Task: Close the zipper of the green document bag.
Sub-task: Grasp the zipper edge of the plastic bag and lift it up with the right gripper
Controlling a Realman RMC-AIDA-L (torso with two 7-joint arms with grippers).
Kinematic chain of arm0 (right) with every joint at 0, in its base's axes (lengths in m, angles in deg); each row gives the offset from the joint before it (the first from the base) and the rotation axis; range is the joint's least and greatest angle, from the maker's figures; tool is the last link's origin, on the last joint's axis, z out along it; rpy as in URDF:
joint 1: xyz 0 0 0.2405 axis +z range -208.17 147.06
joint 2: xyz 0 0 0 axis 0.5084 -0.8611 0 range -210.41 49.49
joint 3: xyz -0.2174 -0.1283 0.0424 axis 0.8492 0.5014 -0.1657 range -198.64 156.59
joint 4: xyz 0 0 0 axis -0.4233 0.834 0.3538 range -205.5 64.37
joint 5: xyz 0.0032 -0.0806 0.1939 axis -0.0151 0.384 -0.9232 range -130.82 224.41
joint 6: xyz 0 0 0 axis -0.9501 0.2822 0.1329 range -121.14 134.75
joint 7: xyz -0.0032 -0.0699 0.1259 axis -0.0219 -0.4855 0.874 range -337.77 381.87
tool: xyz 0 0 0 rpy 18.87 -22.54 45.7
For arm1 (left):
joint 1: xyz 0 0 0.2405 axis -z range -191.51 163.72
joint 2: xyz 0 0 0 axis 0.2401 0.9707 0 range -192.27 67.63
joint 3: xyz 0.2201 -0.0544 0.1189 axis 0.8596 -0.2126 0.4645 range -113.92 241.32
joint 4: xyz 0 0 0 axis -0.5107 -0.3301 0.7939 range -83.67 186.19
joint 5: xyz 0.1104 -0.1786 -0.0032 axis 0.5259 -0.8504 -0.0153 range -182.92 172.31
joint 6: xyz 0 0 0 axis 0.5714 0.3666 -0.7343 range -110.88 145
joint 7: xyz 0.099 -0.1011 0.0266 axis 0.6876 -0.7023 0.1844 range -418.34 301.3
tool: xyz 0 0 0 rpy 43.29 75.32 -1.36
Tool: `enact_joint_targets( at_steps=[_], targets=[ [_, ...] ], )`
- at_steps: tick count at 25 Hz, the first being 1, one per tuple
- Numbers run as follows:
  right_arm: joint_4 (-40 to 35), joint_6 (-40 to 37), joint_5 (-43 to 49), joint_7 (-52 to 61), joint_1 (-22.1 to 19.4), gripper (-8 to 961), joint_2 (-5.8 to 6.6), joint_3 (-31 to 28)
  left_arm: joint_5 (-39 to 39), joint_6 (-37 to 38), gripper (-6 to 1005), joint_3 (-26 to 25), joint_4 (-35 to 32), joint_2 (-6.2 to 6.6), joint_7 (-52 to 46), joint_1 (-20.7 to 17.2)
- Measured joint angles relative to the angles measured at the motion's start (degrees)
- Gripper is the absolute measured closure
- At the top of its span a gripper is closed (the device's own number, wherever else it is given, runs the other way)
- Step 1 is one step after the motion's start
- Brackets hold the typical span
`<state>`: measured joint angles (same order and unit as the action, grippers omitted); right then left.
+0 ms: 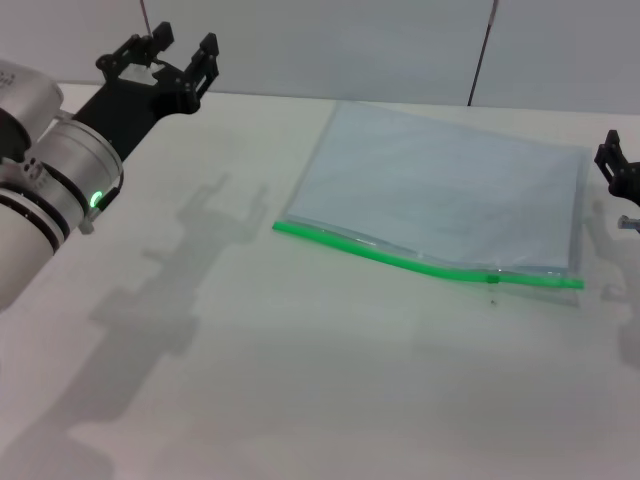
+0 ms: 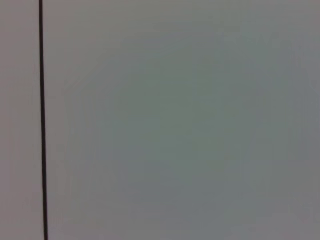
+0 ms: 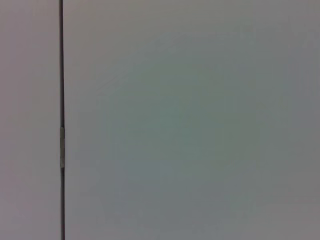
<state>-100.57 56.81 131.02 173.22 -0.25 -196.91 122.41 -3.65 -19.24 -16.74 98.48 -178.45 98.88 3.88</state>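
A: Where's the bag [image 1: 440, 190]?
B: Flat on the table [image 1: 300, 380], toward its far right corner, the zipper [image 1: 420, 262] running left-right along its near edge, slider [image 1: 492, 277] near the right end.
A: Grippers?
B: Left gripper [image 1: 175, 52] raised at the far left, fingers apart. Right gripper [image 1: 615, 165] beside the bag's right edge, nearer the slider; its fingers open.

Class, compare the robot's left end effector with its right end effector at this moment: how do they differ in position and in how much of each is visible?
The left end effector hangs at the table's far left, well away from the green document bag; the right end effector sits just beside the bag's right edge. The left shows fully, fingers spread; the right is cut off by the frame. Both are black and hold nothing.
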Motion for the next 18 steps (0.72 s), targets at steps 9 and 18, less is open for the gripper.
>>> enact_joint_targets(
  at_steps=[9,18],
  targets=[
    [0.0,0.0,0.1,0.0,0.1,76,0.0,0.0,-0.6,4.1,436,-0.4,4.1,-0.31,2.9,-1.5],
    [-3.1,-10.3,0.3,-8.8,1.2,77,0.55,-1.5,-0.5,6.3,435,-0.4,4.2,-0.27,2.7,-1.6]
  ],
)
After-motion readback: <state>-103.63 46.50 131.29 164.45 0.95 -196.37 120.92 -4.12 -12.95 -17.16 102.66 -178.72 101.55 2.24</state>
